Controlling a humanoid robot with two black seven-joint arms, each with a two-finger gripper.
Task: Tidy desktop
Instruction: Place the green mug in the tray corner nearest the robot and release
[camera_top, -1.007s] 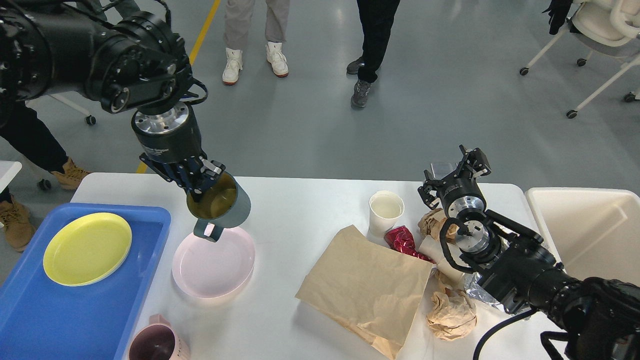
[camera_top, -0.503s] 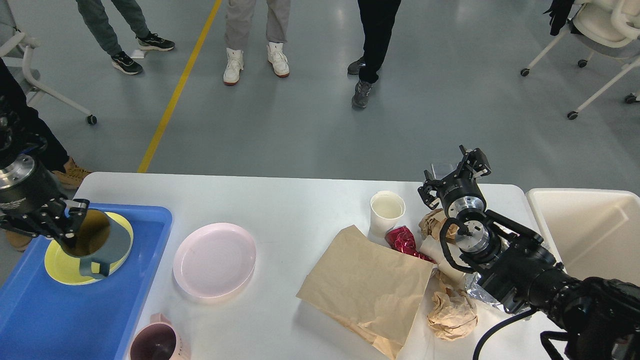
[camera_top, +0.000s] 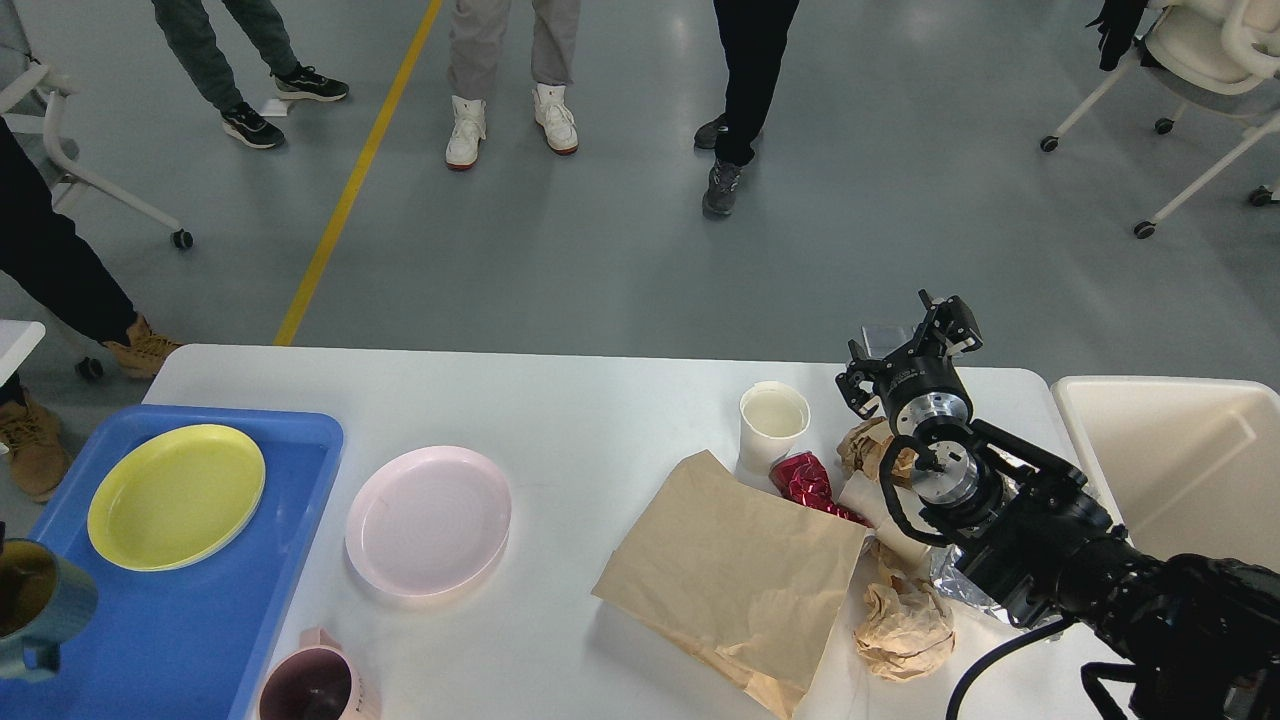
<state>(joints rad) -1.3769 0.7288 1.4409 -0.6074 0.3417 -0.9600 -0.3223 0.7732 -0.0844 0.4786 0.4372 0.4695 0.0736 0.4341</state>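
White desktop (camera_top: 600, 420) fills the near scene. At the far left edge, the grey mug (camera_top: 35, 605) has moved over the blue tray (camera_top: 190, 640); its left gripper is out of view. Right gripper (camera_top: 915, 345) hovers unchanged above the paper rubbish, jaws apart.

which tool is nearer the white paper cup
Right. The right tool hovers just right of the white paper cup; the left tool is out of view, past the frame's left edge.

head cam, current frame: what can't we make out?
- Left gripper: out of the head view; only the grey-blue mug shows, cut by the left edge.
- Pink mug: cut by the bottom edge.
- Cream bin: right arm hides its near part.
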